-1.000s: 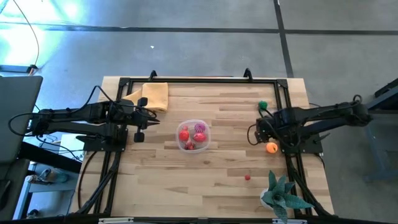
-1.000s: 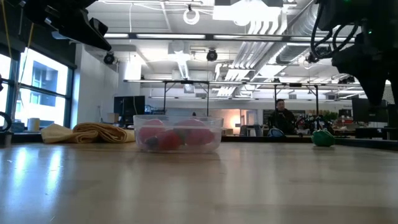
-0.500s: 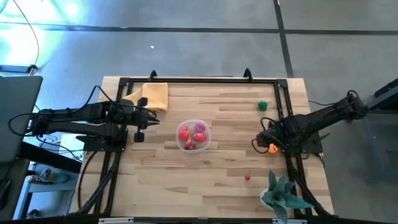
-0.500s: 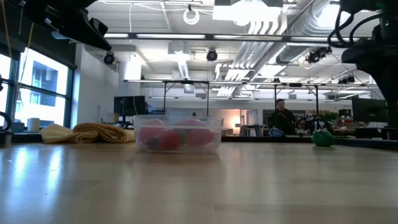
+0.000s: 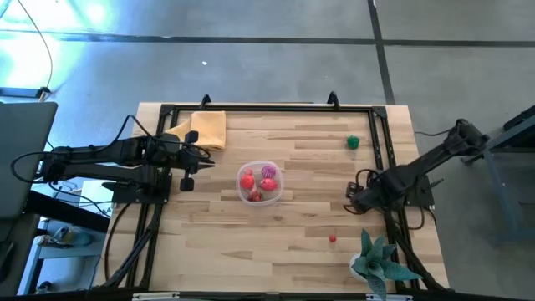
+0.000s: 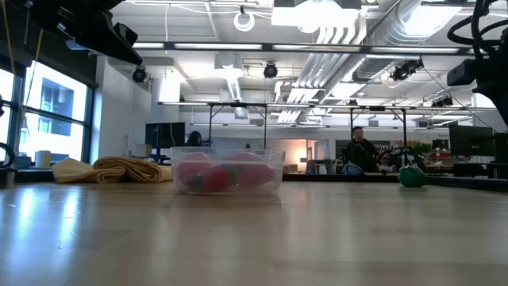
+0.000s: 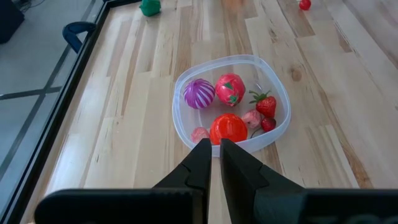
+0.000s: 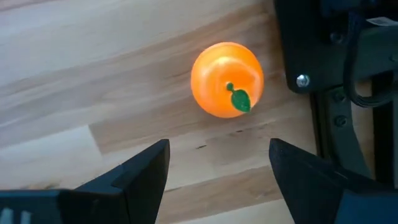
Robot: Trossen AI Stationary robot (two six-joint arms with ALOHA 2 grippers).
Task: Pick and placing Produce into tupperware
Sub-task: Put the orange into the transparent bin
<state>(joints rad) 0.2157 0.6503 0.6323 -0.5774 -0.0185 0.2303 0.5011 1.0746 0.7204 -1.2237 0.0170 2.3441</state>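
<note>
Showing task approx. half done: several produce items lie in tupperware at frame centre. Right gripper, jaws spread, empty, is poised over orange; green and red pieces remain out. Left gripper, closed, waits centre-left.

Orange fruit, purple-striped ball

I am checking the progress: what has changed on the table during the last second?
The right gripper moved toward the table's near edge until it was over the orange, fingers open, nothing held. The left gripper, shut, and the tupperware did not move.
</note>
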